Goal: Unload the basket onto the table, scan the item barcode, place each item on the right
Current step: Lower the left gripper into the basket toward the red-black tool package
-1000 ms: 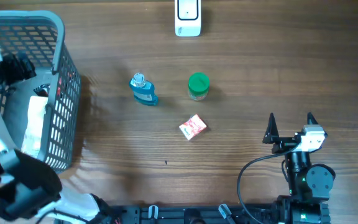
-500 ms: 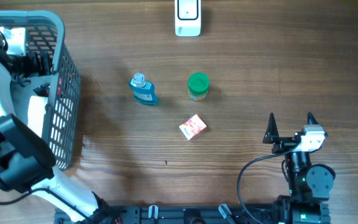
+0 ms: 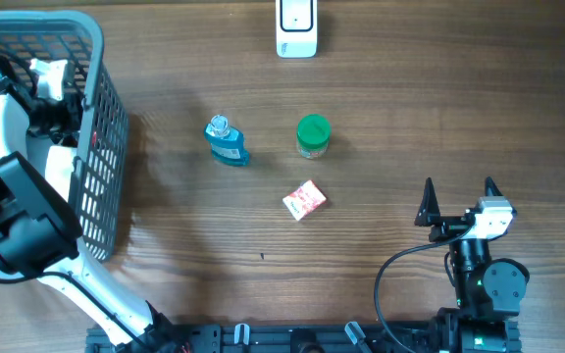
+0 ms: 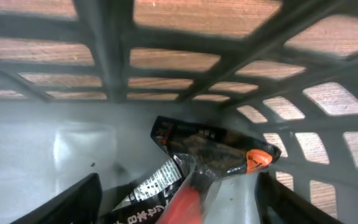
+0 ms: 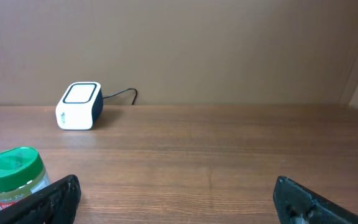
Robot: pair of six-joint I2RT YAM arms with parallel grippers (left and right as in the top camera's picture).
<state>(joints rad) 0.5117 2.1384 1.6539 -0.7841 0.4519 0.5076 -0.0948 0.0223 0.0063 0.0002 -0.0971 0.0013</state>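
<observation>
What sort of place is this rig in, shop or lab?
Probably a lab bench mocked up as a shop checkout: a scanner at the far edge, a grey basket on the left, and small retail goods, a bottle, a jar and a packet, on a wooden table.

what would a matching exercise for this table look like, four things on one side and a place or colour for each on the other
Things:
1. blue bottle
2. jar
3. red and white box
4. white scanner

Descriptions:
a. of the four, nearest the robot's side
b. at the far edge of the table
c. of the four, closest to the basket
d. topped with a green lid

Pairs: 1-c, 2-d, 3-a, 4-b
</observation>
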